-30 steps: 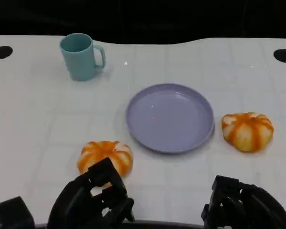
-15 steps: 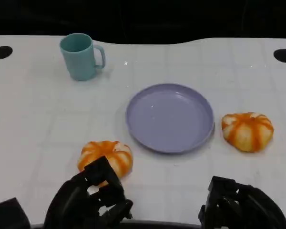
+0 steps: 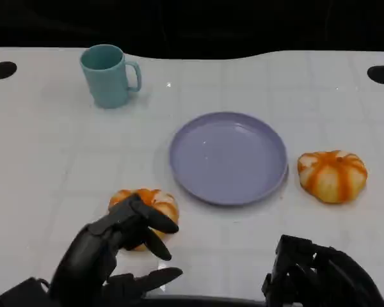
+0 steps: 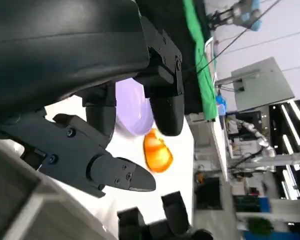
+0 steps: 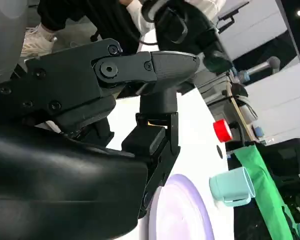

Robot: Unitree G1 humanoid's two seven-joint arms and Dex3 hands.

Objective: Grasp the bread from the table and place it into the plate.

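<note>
Left hand [image 3: 115, 246] has spread its fingers since a second ago, holds nothing, hovering over the bread [image 3: 147, 203] just left-front of the plate [image 3: 228, 157]. Second bread [image 3: 332, 175] sits just right of the plate. Right hand [image 3: 317, 275] in front of the plate, fingers curled, holding nothing. Mug [image 3: 109, 75] far-left of the plate.

I am looking down at a white worktop [image 3: 51, 166]. My left hand [image 3: 109, 252] is hovering low on my left with its fingers spread, the upper ones reaching over the near edge of an orange-striped bread [image 3: 144, 206]. My right hand [image 3: 320, 275] is sitting curled at the lower right, holding nothing. A lavender plate [image 3: 228, 157] is lying in the middle, bare. A second bread [image 3: 332, 175] is resting just right of it, and a teal mug [image 3: 107, 75] is standing far left.
</note>
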